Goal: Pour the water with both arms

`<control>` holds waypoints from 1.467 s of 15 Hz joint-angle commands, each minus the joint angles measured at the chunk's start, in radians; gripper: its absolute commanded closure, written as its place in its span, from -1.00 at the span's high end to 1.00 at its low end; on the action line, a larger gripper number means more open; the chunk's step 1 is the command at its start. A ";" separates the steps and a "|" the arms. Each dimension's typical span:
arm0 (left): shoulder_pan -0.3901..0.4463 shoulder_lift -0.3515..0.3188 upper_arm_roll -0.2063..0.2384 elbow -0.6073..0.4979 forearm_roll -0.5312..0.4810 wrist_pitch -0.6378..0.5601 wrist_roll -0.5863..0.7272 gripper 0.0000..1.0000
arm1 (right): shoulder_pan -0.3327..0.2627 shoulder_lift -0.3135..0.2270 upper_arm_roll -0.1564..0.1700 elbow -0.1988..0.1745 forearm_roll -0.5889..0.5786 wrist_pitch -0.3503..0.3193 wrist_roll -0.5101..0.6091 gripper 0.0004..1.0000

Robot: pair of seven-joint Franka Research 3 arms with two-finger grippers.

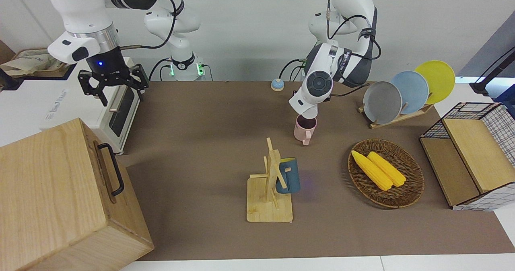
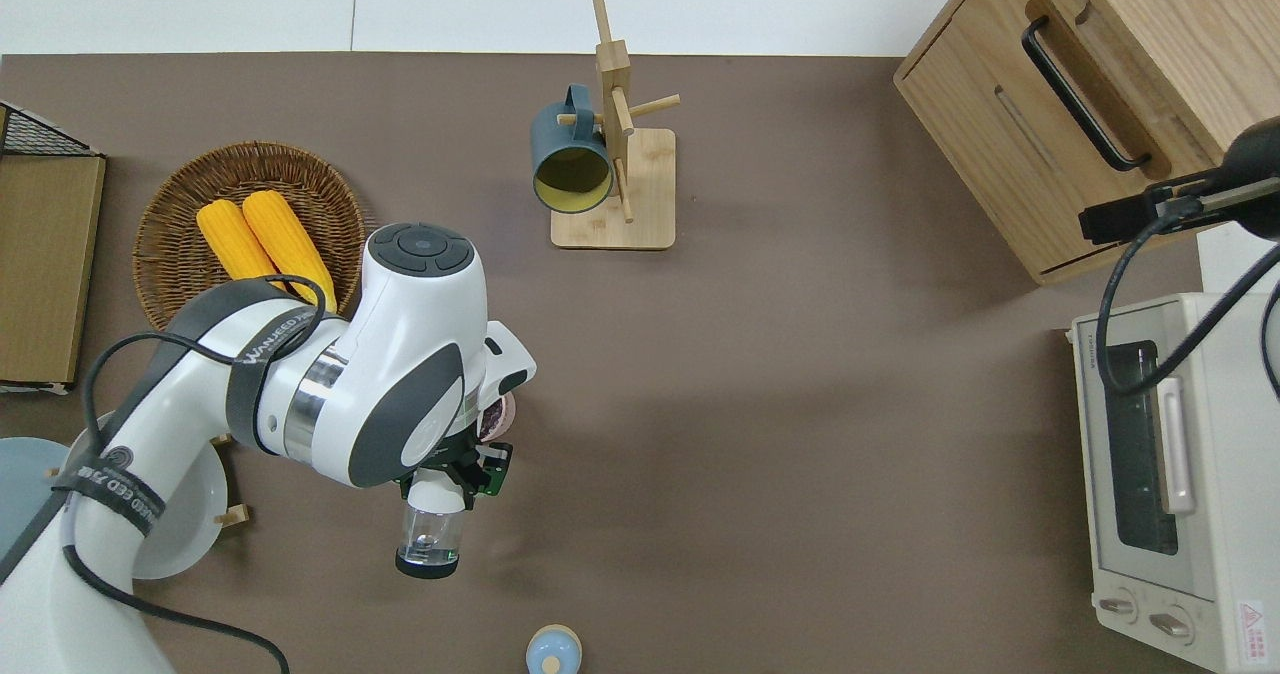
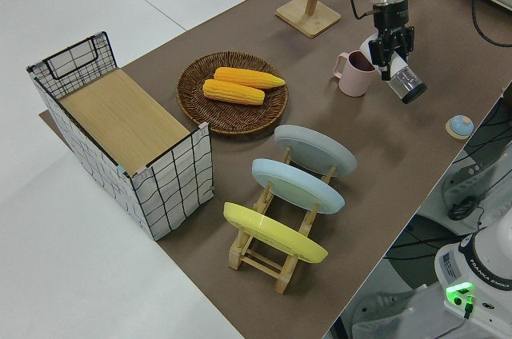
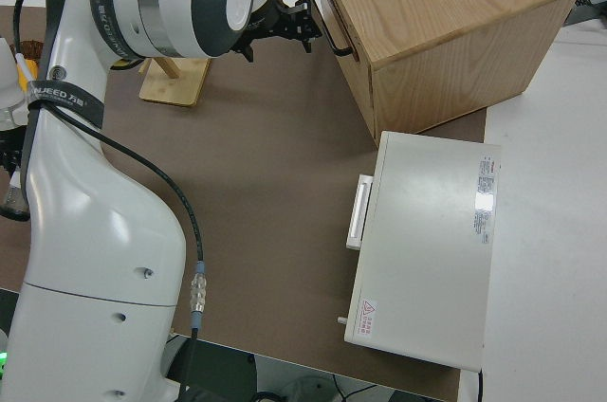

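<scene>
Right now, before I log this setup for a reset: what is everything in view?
pink mug: one, pink, mid-table
clear cup: one, transparent, tilted in the left hand
blue mug: one, dark blue, hung on wooden rack
corn cobs: two, yellow, in wicker basket
plates: three, grey, blue, yellow, upright in a stand
wire crate: one, black-and-white, left arm's end
wooden box: one, light wood, right arm's end
toaster oven: one, white, beside the box
blue dome: one, near the robots
left hand: shut on the cup
right hand: open, parked
</scene>
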 commanded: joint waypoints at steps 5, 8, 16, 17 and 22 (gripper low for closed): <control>0.000 -0.198 0.017 -0.189 -0.040 0.148 0.015 -1.00 | -0.004 -0.014 0.005 -0.018 -0.001 -0.001 -0.019 0.98; 0.000 -0.286 0.019 -0.279 -0.077 0.243 0.029 -1.00 | -0.004 -0.014 0.005 -0.018 -0.001 -0.001 -0.019 0.98; -0.002 -0.447 0.037 -0.442 -0.166 0.412 0.084 -1.00 | -0.004 -0.014 0.005 -0.018 -0.001 -0.001 -0.019 0.98; -0.002 -0.453 0.037 -0.457 -0.168 0.427 0.084 -1.00 | -0.004 -0.014 0.005 -0.018 -0.001 -0.001 -0.019 0.98; 0.002 -0.524 0.042 -0.552 -0.192 0.606 0.069 -1.00 | -0.004 -0.014 0.005 -0.018 -0.001 -0.001 -0.019 0.98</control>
